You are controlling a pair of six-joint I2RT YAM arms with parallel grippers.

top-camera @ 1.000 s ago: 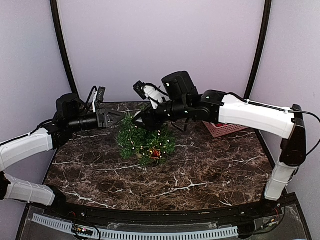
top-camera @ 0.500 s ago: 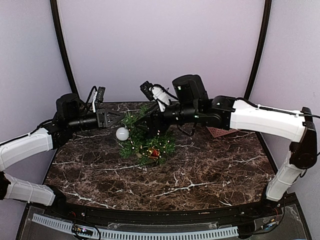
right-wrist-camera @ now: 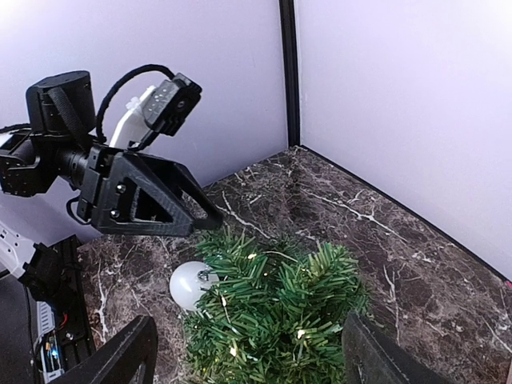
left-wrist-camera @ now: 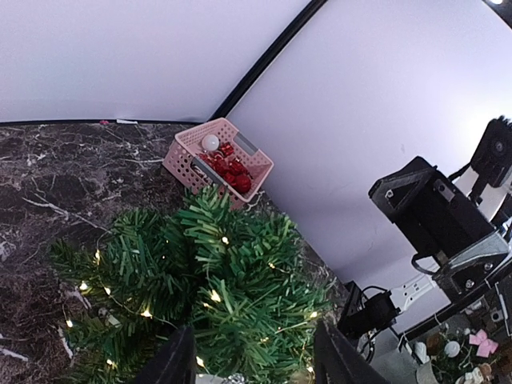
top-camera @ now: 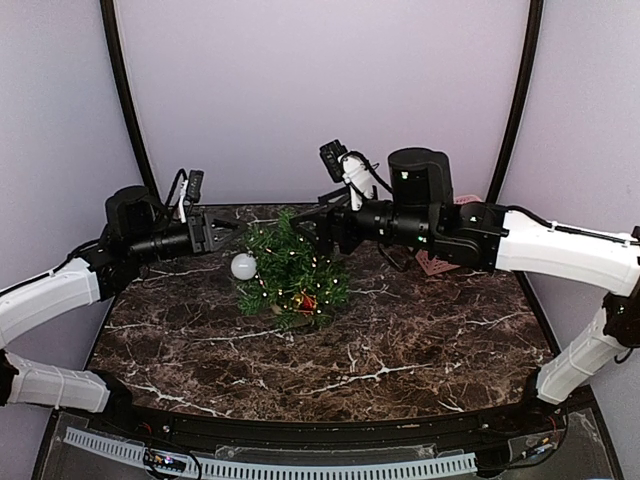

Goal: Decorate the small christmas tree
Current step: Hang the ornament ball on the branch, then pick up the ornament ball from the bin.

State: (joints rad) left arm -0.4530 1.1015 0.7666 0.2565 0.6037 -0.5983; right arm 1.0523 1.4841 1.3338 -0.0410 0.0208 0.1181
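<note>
The small christmas tree (top-camera: 292, 275) stands at the middle back of the marble table, its tiny lights lit. A white ball ornament (top-camera: 243, 266) hangs from a branch on its left side, and a red ornament (top-camera: 306, 301) sits low at its front. My left gripper (top-camera: 232, 228) hovers just left of the treetop, open, with only needles (left-wrist-camera: 232, 296) showing between its fingers. My right gripper (top-camera: 318, 228) is level with the treetop on its right, wide open and holding nothing. The right wrist view looks down on the tree (right-wrist-camera: 280, 320) and the white ball (right-wrist-camera: 189, 284).
A pink basket (left-wrist-camera: 218, 160) of red ornaments with one white ball stands at the back right. In the top view my right arm hides most of the basket (top-camera: 436, 264). Purple walls with black corner posts close in the table's back and sides.
The white ball has come into view, hanging on the tree's left side. My right arm has drawn back to the right and opened wider. My left gripper has opened.
</note>
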